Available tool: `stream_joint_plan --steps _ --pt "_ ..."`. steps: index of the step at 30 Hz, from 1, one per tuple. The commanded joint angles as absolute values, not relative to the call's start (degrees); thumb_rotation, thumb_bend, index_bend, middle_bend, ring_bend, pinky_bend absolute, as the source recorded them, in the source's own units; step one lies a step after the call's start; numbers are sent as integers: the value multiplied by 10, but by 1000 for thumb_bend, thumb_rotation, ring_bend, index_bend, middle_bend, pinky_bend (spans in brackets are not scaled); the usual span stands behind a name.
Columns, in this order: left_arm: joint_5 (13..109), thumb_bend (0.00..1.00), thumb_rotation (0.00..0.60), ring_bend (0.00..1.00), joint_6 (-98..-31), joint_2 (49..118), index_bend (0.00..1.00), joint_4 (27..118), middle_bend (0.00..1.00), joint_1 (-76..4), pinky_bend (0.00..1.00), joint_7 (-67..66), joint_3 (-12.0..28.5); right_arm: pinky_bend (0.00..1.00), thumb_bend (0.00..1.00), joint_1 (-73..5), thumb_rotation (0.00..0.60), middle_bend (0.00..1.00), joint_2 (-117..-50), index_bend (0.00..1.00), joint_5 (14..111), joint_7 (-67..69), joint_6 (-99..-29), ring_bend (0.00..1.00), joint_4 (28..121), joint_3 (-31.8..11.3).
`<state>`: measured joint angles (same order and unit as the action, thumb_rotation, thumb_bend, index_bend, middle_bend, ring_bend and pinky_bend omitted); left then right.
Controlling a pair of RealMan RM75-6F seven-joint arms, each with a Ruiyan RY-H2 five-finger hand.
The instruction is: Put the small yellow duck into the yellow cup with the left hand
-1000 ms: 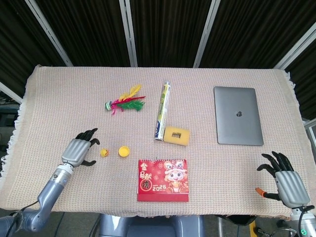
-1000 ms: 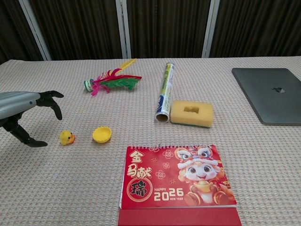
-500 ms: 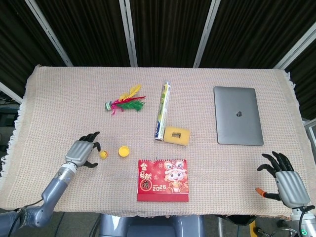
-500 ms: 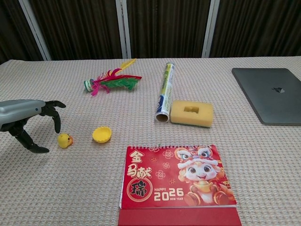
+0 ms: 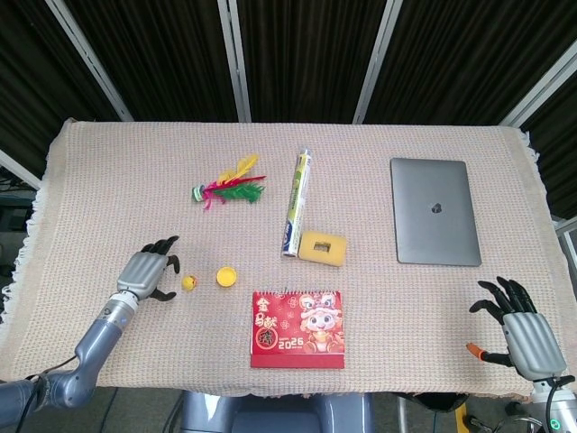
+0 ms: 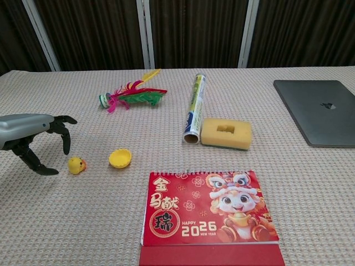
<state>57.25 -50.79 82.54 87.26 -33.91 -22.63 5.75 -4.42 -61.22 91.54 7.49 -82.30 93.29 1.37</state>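
Left robot hand (image 6: pixel 34 141): low over the surface (image 6: pixel 310 188) at its left side, fingers spread and curved downward, holding nothing; fingertips just beside the small yellow duck (image 6: pixel 76 164), no contact discernible.

Small yellow duck: sitting on the surface, between the left robot hand and the yellow cup (image 6: pixel 120 158); not grasped.

Yellow cup: lying on the surface just right of the duck, upright, nothing seen inside.

Right robot hand (image 5: pixel 521 329): at the near right edge, well apart from the task items, fingers apart, holding nothing.

Task status, as judged: early stage. Approach made; grasp, lift, carry to the cup and release all outstanding.

Nearby: red calendar (image 6: pixel 208 208), near the cup.
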Motion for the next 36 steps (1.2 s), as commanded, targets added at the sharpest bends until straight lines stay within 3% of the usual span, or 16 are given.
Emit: stream_joint_plan --steps 1,13,36 --pt "570 196 600 56 -508 830 438 872 0 -344 142 -229 58 0 0 -44 600 133 -612 407 915 76 -822 0 933 14" --pt "558 301 600 54 -495 832 456 876 0 -359 139 -223 55 0 0 -43 600 133 -611 416 914 81 -825 0 932 14" --pt "543 301 600 52 -491 828 457 874 0 -366 139 -209 40 0 0 -41 600 133 -612 417 913 82 -826 0 932 14"
